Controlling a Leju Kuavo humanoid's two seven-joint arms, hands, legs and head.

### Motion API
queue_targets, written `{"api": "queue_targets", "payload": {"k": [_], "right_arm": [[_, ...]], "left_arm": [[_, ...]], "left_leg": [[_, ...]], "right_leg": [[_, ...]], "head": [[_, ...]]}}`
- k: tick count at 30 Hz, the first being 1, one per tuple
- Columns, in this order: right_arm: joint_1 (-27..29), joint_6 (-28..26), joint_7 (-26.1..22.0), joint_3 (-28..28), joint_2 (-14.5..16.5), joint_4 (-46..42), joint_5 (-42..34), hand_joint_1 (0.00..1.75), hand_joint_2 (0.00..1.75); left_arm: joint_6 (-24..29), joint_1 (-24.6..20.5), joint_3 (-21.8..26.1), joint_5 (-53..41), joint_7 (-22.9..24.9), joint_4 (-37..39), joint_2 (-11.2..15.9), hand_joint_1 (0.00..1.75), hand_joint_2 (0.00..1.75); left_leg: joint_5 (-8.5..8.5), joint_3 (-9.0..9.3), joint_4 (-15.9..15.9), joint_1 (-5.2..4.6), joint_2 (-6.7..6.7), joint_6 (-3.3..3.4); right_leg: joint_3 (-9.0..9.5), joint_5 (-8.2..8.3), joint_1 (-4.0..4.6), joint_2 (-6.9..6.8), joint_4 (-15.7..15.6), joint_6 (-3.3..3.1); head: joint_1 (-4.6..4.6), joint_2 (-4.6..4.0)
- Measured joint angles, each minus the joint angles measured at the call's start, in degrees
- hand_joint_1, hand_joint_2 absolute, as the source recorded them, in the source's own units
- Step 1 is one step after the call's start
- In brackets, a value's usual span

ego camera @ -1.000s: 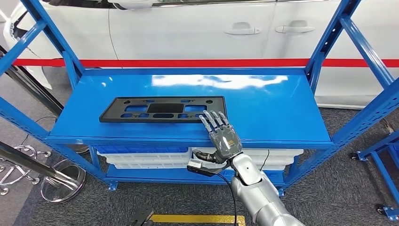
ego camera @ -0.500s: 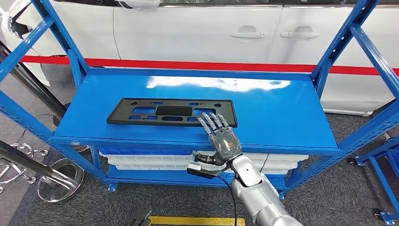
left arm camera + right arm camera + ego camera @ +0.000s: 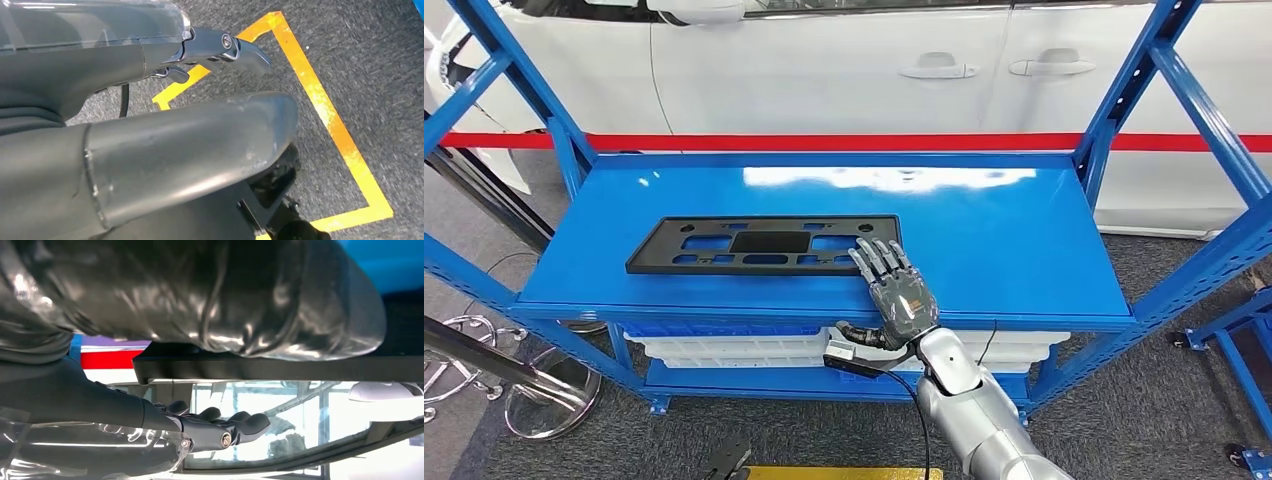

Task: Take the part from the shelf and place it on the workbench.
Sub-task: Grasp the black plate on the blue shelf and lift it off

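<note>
Your right robot hand (image 3: 896,290) stays open, fingers spread over the right end of the black part (image 3: 764,244), which has not left the blue shelf (image 3: 1004,240). Only the camera has shifted, so no grasp yet; the left robot hand (image 3: 150,150) hangs low, its state unclear.

The shelf (image 3: 1014,230) is blue painted metal, smooth and glossy, with white glare along its back edge. On the shelf lies the part (image 3: 764,245), matt black plastic. The right hand (image 3: 894,290) at the shelf's front edge has dark plastic fingers and a shiny grey back; its arm (image 3: 979,420) is smooth silver. Below the shelf, the floor (image 3: 1124,400) is rough grey carpet.
</note>
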Motion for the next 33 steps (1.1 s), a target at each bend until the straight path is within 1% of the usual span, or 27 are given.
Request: {"api": "queue_targets", "payload": {"k": [1,2,3,4,6,8,9,10,12,13,14,15,17,18,19,20,21,23,24,25,27,28,29,30,31,32,33], "right_arm": [[-0.1,0.0,0.0,0.1,0.0,0.1,0.0,0.00,0.00],[-0.3,0.0,0.0,0.1,0.0,0.1,0.0,0.00,0.00],[-0.5,0.0,0.0,0.2,0.0,0.2,0.0,0.00,0.00],[-0.6,0.0,0.0,0.3,0.0,0.2,0.0,0.00,0.00],[-0.8,0.0,0.0,0.4,0.0,0.3,0.0,0.00,0.00],[-1.0,0.0,0.1,0.5,0.1,0.3,0.0,0.00,0.00],[-1.2,0.0,0.1,0.5,0.1,0.4,0.0,0.00,0.00],[-1.3,-0.1,0.2,0.5,0.0,0.4,0.0,0.00,0.00],[-1.4,-0.1,0.3,0.5,0.0,0.6,0.0,0.00,0.00],[-1.3,-0.1,0.3,0.5,-0.1,0.8,0.0,0.00,0.00],[-1.2,-0.1,0.3,0.5,-0.1,0.9,0.0,0.00,0.00],[-1.2,-0.1,0.3,0.5,-0.1,1.0,0.0,0.00,0.00],[-1.3,-0.1,0.3,0.5,-0.1,1.2,0.0,0.00,0.00],[-1.4,-0.1,0.5,0.5,-0.1,1.2,0.0,0.00,0.00],[-1.6,0.0,1.0,0.6,-0.1,1.4,0.0,0.00,0.00],[-1.7,0.0,1.7,0.6,-0.1,1.6,0.1,0.00,0.00],[-2.0,0.3,2.9,0.7,-0.1,1.9,0.2,0.00,0.00],[-2.7,1.4,5.9,0.8,0.0,2.6,0.5,0.00,0.00],[-3.3,2.1,7.5,0.9,0.0,2.9,0.6,0.00,0.00],[-3.8,2.8,8.8,1.1,0.1,3.2,0.7,0.00,0.00],[-4.7,3.8,10.3,1.4,0.1,4.0,0.7,0.00,0.00],[-4.9,4.2,10.7,1.6,0.1,4.4,0.7,0.00,0.00],[-5.0,4.5,11.0,1.8,0.1,4.7,0.7,0.00,0.00],[-5.2,4.8,11.4,2.0,0.1,5.0,0.7,0.00,0.00],[-5.4,5.0,11.8,2.3,0.1,5.2,0.7,0.00,0.00],[-5.6,5.1,12.1,2.6,0.1,5.4,0.7,0.00,0.00],[-5.9,5.2,12.3,2.8,0.1,5.6,0.7,0.00,0.00]], "left_arm": [[0.0,0.0,0.0,0.0,0.0,0.0,0.0,0.00,0.00],[0.0,-0.1,0.0,0.0,0.0,0.0,0.0,0.00,0.00],[0.0,-0.2,-0.1,0.0,0.0,0.0,0.0,0.00,0.00],[0.0,-0.3,-0.2,0.0,0.0,0.0,0.0,0.00,0.00],[0.0,-0.2,-0.3,0.0,0.0,0.0,0.0,0.00,0.00],[-0.1,-0.2,-0.4,0.0,0.0,0.0,0.0,0.00,0.00],[-0.1,-0.2,-0.4,-0.1,0.0,0.0,0.0,0.00,0.00],[-0.1,-0.3,-0.4,-0.1,0.0,0.0,0.0,0.00,0.00],[-0.1,-0.4,-0.5,-0.1,0.0,0.0,0.0,0.00,0.00],[-0.1,-0.4,-0.5,0.0,0.0,0.0,0.0,0.00,0.00],[-0.1,-0.3,-0.5,0.0,0.0,0.0,0.0,0.00,0.00],[-0.1,-0.2,-0.5,0.0,0.0,0.0,0.0,0.00,0.00],[-0.1,-0.2,-0.5,-0.1,0.0,0.0,-0.1,0.00,0.00],[-0.1,-0.2,-0.6,-0.1,0.0,0.0,-0.1,0.00,0.00],[-0.1,-0.3,-0.6,-0.1,0.0,0.0,-0.1,0.00,0.00],[-0.1,-0.3,-0.7,0.0,0.0,0.0,-0.1,0.00,0.00],[-0.1,-0.4,-0.8,0.0,0.0,0.0,-0.1,0.00,0.00],[-0.1,-0.5,-0.9,0.0,0.1,0.0,-0.1,0.00,0.00],[-0.1,-0.5,-0.9,0.0,0.1,0.0,-0.1,0.00,0.00],[-0.1,-0.6,-0.9,0.0,0.1,0.0,-0.1,0.00,0.00],[-0.1,-0.7,-1.0,0.0,0.2,0.0,-0.1,0.00,0.00],[-0.1,-0.7,-1.0,0.0,0.2,0.0,-0.1,0.00,0.00],[-0.1,-0.6,-1.0,0.0,0.2,0.0,-0.1,0.00,0.00],[-0.1,-0.6,-1.0,0.0,0.3,0.0,0.0,0.00,0.00],[-0.1,-0.6,-1.0,0.1,0.3,0.0,0.0,0.00,0.00],[-0.1,-0.6,-1.0,0.1,0.4,0.0,0.0,0.00,0.00],[0.0,-0.7,-1.0,0.1,0.4,0.0,0.0,0.00,0.00]], "left_leg": [[2.38,1.79,-4.2,-0.09,0.00,0.42],[4.00,3.63,-8.1,-0.25,0.01,0.85],[4.95,5.06,-11.1,-0.42,0.01,1.22],[5.13,5.83,-12.8,-0.59,-0.01,1.48],[4.92,6.18,-13.5,-0.73,-0.09,1.82],[5.28,6.88,-14.5,-0.44,-0.06,2.35],[5.47,7.28,-15.1,-0.29,-0.01,2.65],[5.54,7.59,-15.4,-0.19,0.05,2.93],[5.33,7.72,-15.4,-0.27,0.07,3.28],[5.16,7.76,-15.3,-0.30,0.05,3.33],[4.97,7.83,-15.2,-0.30,0.01,3.28],[4.71,7.98,-15.0,-0.28,-0.05,3.16],[3.95,8.26,-14.3,-0.27,-0.15,2.75],[3.50,8.21,-13.8,-0.36,-0.19,2.42],[3.17,8.07,-13.4,-0.45,-0.20,2.08],[2.94,7.91,-13.1,-0.53,-0.21,1.75],[2.81,7.86,-13.1,-0.57,-0.19,1.44],[2.29,7.84,-12.7,-0.45,-0.13,0.86],[1.58,7.41,-11.5,-0.38,-0.10,0.53],[0.42,6.32,-9.2,-0.28,-0.09,0.20],[-2.38,2.47,-1.9,-0.07,-0.07,-0.35],[-3.11,0.58,1.2,0.02,-0.07,-0.50],[-2.84,-0.53,2.5,0.06,-0.07,-0.56],[-1.38,-0.47,1.5,0.06,-0.07,-0.49],[0.90,0.62,-1.6,0.04,-0.07,-0.29],[3.18,2.28,-5.7,-0.01,-0.06,0.03],[4.76,3.90,-9.4,-0.18,-0.07,0.41]], "right_leg": [[0.26,-0.13,0.05,0.04,0.0,0.07],[0.47,-0.27,0.16,0.05,-0.1,0.20],[0.59,-0.36,0.21,0.05,-0.1,0.42],[0.64,-0.39,0.24,0.04,-0.2,0.68],[0.79,-0.33,0.22,0.02,-0.6,1.37],[0.85,-0.84,0.25,-0.06,-0.1,1.97],[0.17,-1.79,0.29,-0.08,1.5,2.16],[-1.16,-3.23,0.27,-0.09,4.3,2.31],[-5.14,-6.23,0.24,-0.09,11.4,2.58],[-6.73,-6.73,0.19,-0.10,13.9,2.75],[-7.49,-6.13,0.11,-0.11,14.6,2.89],[-7.11,-4.45,0.00,-0.13,13.2,2.99],[-4.20,-0.16,-0.22,-0.21,6.4,3.00],[-2.82,1.03,-0.21,-0.23,3.3,2.81],[-2.04,1.46,-0.15,-0.24,1.3,2.53],[-1.78,1.25,-0.01,-0.21,0.6,2.16],[-1.78,1.05,0.12,-0.14,0.4,1.77],[-1.44,0.99,-0.03,-0.06,0.1,1.06],[-1.14,0.95,-0.17,-0.09,-0.1,0.73],[-0.82,0.89,-0.30,-0.15,-0.3,0.46],[-0.46,0.65,-0.25,-0.26,-0.4,0.11],[-0.34,0.55,-0.22,-0.27,-0.4,0.03],[-0.21,0.43,-0.20,-0.23,-0.4,0.01],[-0.01,0.30,-0.19,-0.15,-0.4,0.05],[0.24,0.16,-0.19,-0.07,-0.4,0.13],[0.49,0.02,-0.20,0.00,-0.4,0.25],[0.63,-0.11,-0.11,0.05,-0.4,0.44]], "head": [[0.00,0.00],[0.01,0.00],[0.01,0.00],[0.01,0.00],[0.01,0.00],[0.03,0.00],[0.03,0.00],[0.03,0.00],[0.02,0.00],[0.02,0.00],[0.02,0.00],[0.02,0.00],[0.03,0.00],[0.02,0.00],[0.02,0.00],[0.01,0.00],[0.02,0.00],[0.01,0.00],[0.01,0.00],[0.00,0.00],[0.01,0.00],[0.01,0.00],[0.01,0.00],[0.00,0.00],[0.01,0.00],[0.01,0.00],[0.02,0.00]]}}
